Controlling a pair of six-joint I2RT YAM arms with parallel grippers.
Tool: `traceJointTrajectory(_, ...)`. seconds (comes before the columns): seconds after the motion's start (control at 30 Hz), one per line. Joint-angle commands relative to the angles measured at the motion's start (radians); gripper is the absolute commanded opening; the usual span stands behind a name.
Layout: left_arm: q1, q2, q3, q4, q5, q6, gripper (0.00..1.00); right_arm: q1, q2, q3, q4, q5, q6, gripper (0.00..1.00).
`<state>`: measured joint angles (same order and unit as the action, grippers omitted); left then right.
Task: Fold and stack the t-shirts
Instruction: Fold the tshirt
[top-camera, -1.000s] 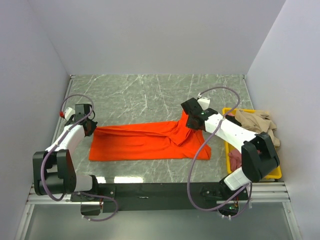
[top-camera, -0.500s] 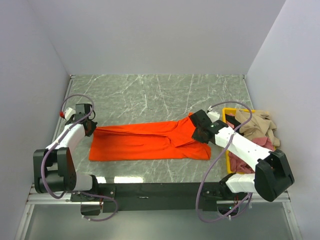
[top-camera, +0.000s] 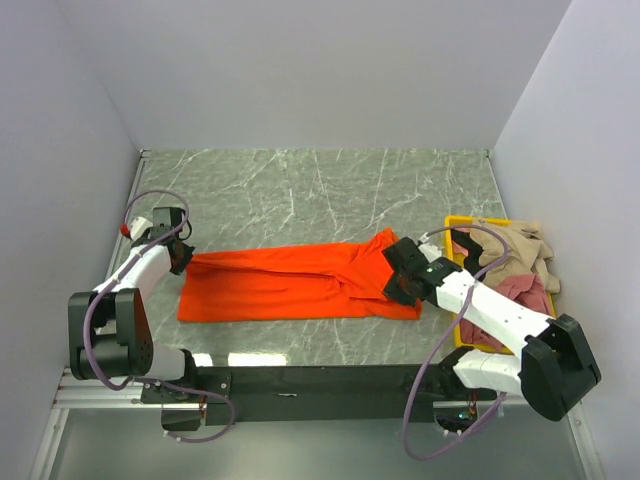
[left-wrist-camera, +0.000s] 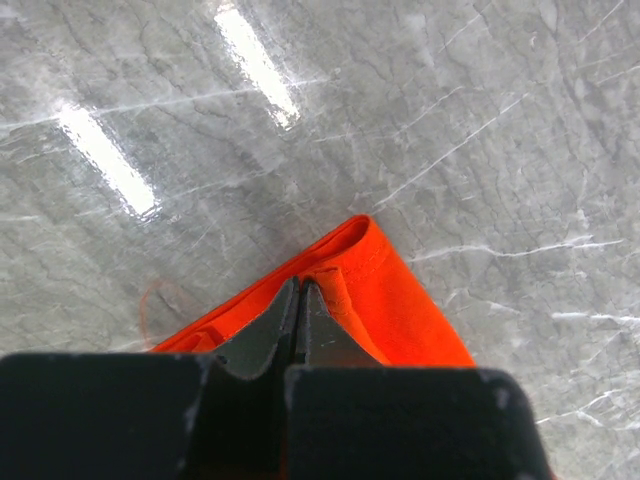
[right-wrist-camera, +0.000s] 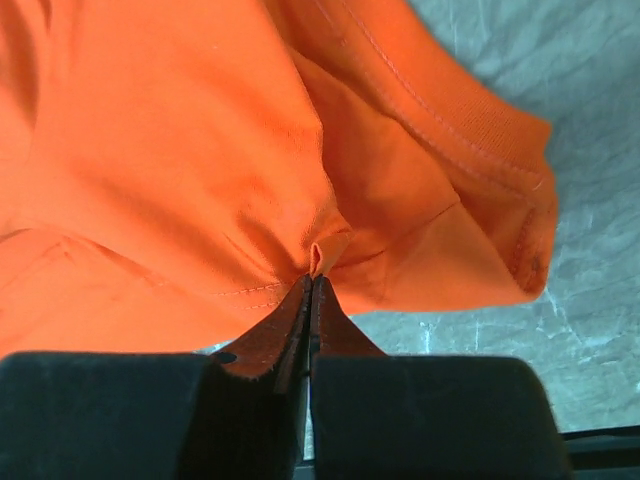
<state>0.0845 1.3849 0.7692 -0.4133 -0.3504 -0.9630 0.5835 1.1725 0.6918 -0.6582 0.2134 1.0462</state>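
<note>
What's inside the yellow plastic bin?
A crumpled beige cloth shirt and a dusty pink one lie in the yellow plastic bin. The white right arm covers the near part, so the bottom is hidden.

Left white-shelled arm (top-camera: 140, 268) and right white-shelled arm (top-camera: 490, 310): black joint housings, black bases. Grey-purple looped cable (top-camera: 150, 192) on each. Small red spot (top-camera: 124, 228) by left wrist, maybe a button. Matte black wedge fingers (left-wrist-camera: 255, 340), edges scuffed.

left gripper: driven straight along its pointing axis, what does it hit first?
The left gripper is shut on a corner of the orange-red t-shirt, so that cloth first; beyond it, probably the marble table, depth unclear.
</note>
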Motion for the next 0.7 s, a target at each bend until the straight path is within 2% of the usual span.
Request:
traceJointTrajectory(0.0,0.000,-0.003,0.030,0.002,-0.036,0.007,0.00,0.009,-0.001,-0.018,0.012,0.001,0.043,0.03)
traceJointTrajectory(0.03,0.000,0.000,0.035,0.007,-0.035,0.009,0.01,0.009,0.009,-0.014,0.009,0.006,0.035,0.04)
traceJointTrajectory(0.1,0.001,0.003,0.041,0.011,-0.016,0.015,0.01,0.010,0.033,-0.015,0.019,-0.009,0.026,0.14)
traceJointTrajectory(0.13,0.000,0.006,0.050,0.013,-0.012,0.017,0.01,0.010,0.041,-0.015,0.023,-0.009,0.025,0.20)
traceJointTrajectory(0.17,0.000,0.006,0.053,0.016,-0.003,0.017,0.00,0.010,0.053,-0.002,0.031,0.003,0.002,0.34)
traceJointTrajectory(0.27,0.000,0.005,0.070,0.028,0.011,0.018,0.01,0.010,0.072,0.095,-0.006,0.070,-0.060,0.51)
traceJointTrajectory(0.33,0.000,0.008,0.096,0.031,0.019,0.024,0.01,0.009,0.079,0.156,-0.040,0.145,-0.109,0.54)
traceJointTrajectory(0.43,0.000,0.014,0.130,0.041,0.025,0.030,0.01,0.001,0.091,0.225,-0.002,0.190,-0.170,0.57)
traceJointTrajectory(0.67,0.001,0.006,0.122,0.034,0.004,0.024,0.01,-0.027,0.205,0.261,0.117,0.090,-0.244,0.58)
